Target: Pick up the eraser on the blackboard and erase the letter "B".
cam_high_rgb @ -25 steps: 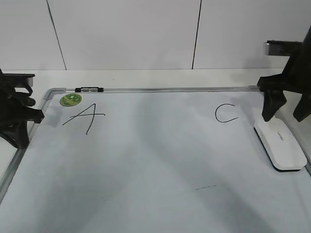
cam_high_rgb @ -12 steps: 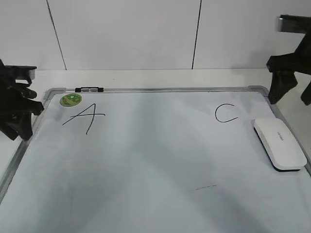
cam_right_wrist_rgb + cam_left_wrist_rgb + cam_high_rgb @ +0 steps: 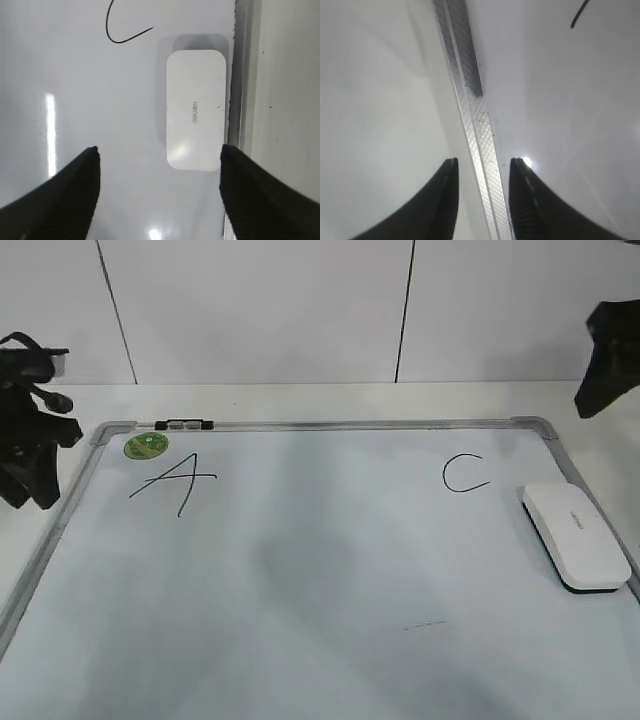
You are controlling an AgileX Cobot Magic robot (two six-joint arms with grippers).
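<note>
I see the eraser (image 3: 195,110) lying flat at twelve o'clock between my right gripper's (image 3: 157,172) wide-spread, empty fingers; left gripper (image 3: 481,172) parted.

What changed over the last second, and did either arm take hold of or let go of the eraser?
The right gripper rose up and back from just above the eraser, fingers open, holding nothing. The left gripper pulled outward off the left frame of the blackboard. Nothing was visibly grasped or released. The eraser, the "A", the "C" and the faint stroke remnant stayed put.
</note>
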